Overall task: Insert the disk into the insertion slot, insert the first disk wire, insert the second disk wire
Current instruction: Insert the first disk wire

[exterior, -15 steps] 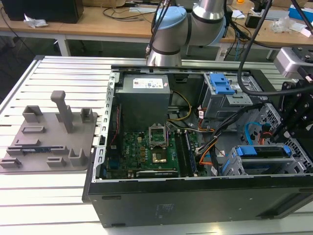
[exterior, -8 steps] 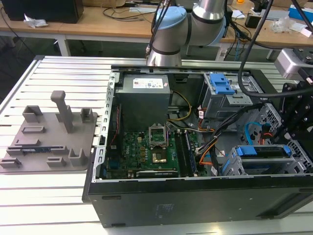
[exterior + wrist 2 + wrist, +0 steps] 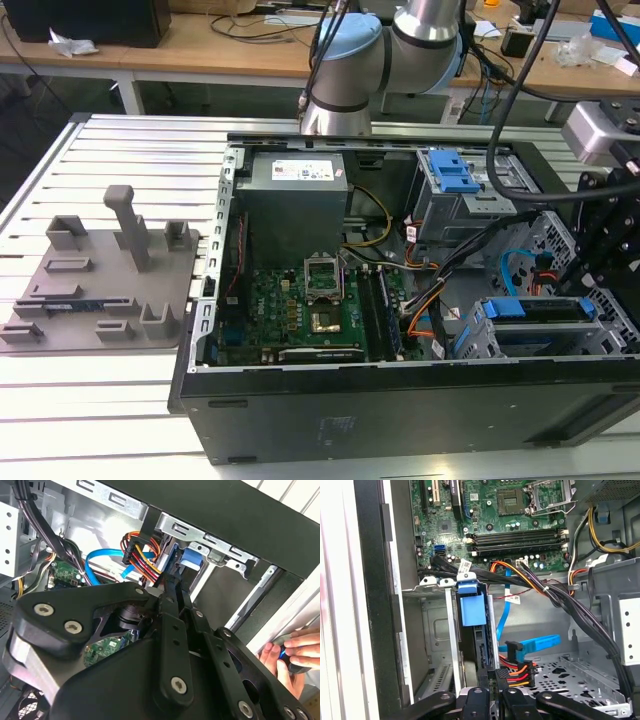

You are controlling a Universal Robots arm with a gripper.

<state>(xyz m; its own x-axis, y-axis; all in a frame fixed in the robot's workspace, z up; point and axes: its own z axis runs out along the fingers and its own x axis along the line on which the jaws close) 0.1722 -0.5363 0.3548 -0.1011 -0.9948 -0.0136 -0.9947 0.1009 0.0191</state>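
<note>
Black metal gripper (image 3: 493, 696) up close, jaws nearly pressed together. Pinches the black plug (image 3: 505, 673) of red, orange and yellow wires, just beside the flat hard drive in its bright blue plastic carrier (image 3: 471, 607), already seated in the low grey sheet-metal drive cage (image 3: 436, 625). Bright blue flat cable (image 3: 540, 642) nearby.

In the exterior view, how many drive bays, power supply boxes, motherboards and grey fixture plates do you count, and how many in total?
Drive bays: 2 (taller bay with blue lever; insertion slot holding the disk)
Power supply box: 1
Motherboard: 1
Grey fixture plate: 1
Total: 5
</note>
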